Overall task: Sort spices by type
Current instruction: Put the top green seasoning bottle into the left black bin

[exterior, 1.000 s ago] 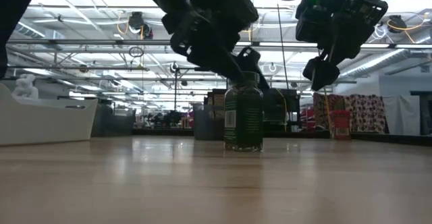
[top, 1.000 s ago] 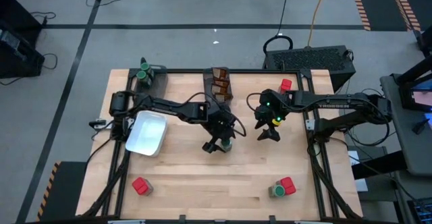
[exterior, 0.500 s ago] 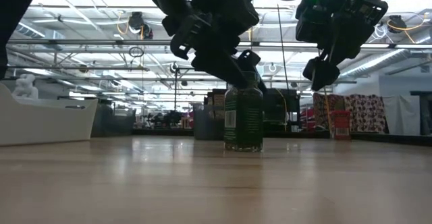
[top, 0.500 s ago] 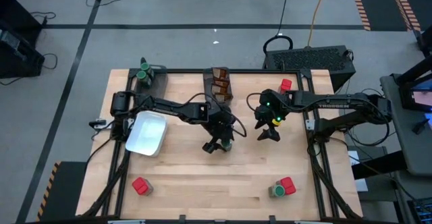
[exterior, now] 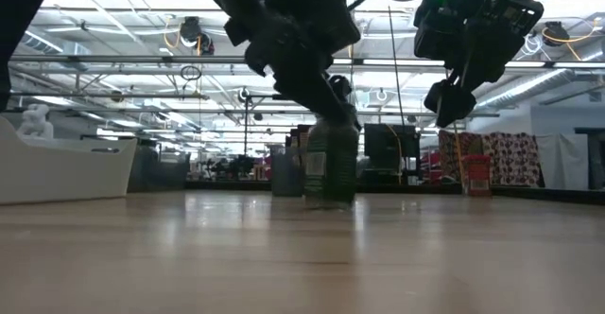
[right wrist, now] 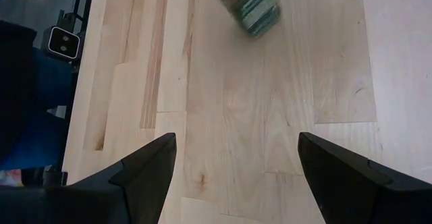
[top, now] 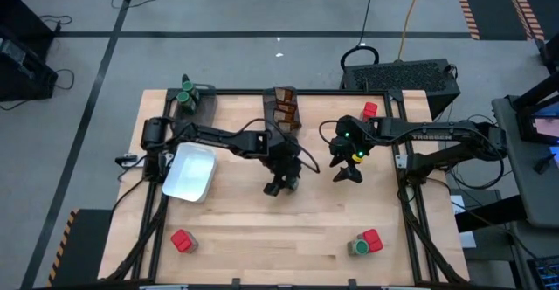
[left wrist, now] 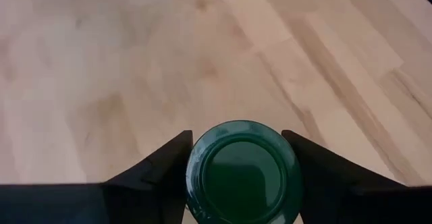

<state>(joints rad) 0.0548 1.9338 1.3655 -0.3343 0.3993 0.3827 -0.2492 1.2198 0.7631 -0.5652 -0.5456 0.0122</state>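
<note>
A round green-lidded jar [left wrist: 243,171] stands on the wooden table near its middle, seen in the low view as a jar [exterior: 331,170] of green spice. My left gripper [top: 284,183] is shut on its top. My right gripper [top: 348,175] hangs open above the table to the jar's right, with nothing between its fingers [right wrist: 145,166]. Other spices: a green-lidded jar [top: 185,96] in the far left bin, brown packets [top: 284,108] in the far middle bin, a red container [top: 370,110] at the far right. My left gripper pinches the jar's top at the green lid's rim [left wrist: 192,163] between its two fingers [left wrist: 169,162], one on each opposite side. The fingers come slanting down from the table's left. The jar stays about upright; whether its base [exterior: 331,203] has left the table I cannot tell.
A white tray [top: 190,172] lies at the left. A red container [top: 182,240] sits near the front left, and a red container with a green-lidded jar [top: 367,242] near the front right. Bare wood lies along the near side between them.
My left gripper has rolled a little and shut on the jar's top; its fingers stood apart on either side of it a second ago. The jar has shifted slightly toward the table's left. My right gripper has kept still.
</note>
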